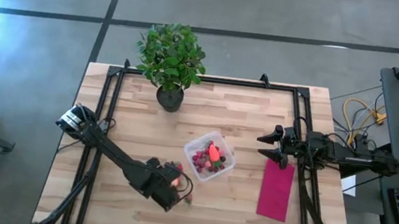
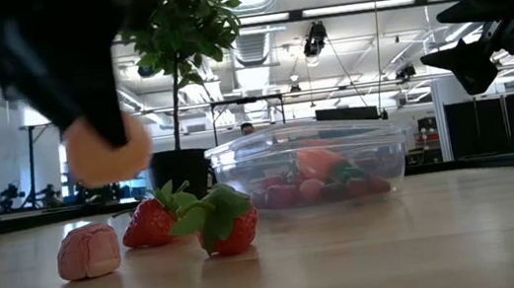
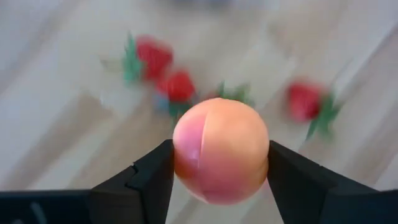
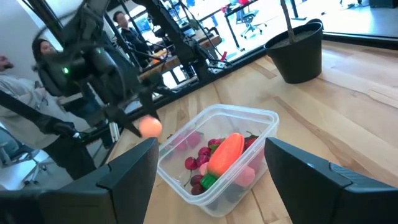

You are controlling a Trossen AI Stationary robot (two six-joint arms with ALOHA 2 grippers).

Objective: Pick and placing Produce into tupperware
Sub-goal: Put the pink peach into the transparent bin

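Left tool [image 3: 217, 171] clamped on round pink-orange fruit [image 3: 221, 151], lifted above table, right tool [image 4: 211, 171] spread wide, empty

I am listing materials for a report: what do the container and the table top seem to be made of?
The container looks like clear, glossy plastic: the fruit inside shows through its walls. The table top looks like pale wood in a matte finish, with visible strips and grain; real wood or laminate, I cannot tell.
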